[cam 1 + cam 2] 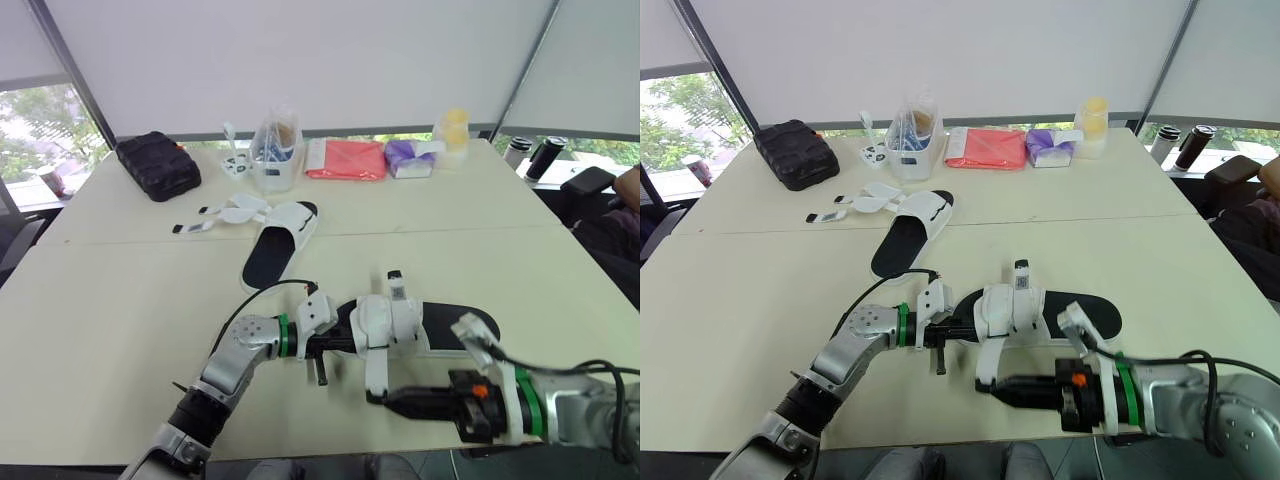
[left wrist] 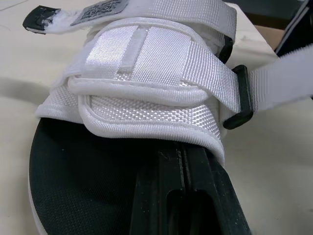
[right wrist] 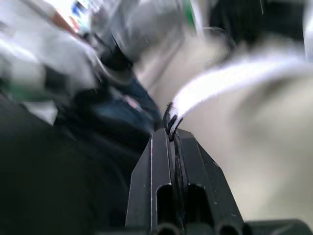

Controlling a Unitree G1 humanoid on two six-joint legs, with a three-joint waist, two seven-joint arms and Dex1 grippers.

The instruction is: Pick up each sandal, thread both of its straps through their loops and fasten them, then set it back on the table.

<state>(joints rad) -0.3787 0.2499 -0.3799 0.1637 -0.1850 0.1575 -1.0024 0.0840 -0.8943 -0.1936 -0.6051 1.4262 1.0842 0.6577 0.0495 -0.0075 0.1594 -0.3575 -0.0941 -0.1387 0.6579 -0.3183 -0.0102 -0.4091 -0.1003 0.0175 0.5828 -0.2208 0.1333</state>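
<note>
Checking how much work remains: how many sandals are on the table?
2. The near sandal is held by the left gripper and right gripper; the far sandal lies mid-table, straps spread open. None appears hidden.

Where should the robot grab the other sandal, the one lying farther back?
Probably by the bare heel edge of the far sandal, coming from the near side: that end points toward the robot, and the loose straps sprawl at the far end.

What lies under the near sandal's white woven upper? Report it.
Black footbed runs beneath the white woven upper; the left gripper reaches its edge. Farther in is covered.
</note>
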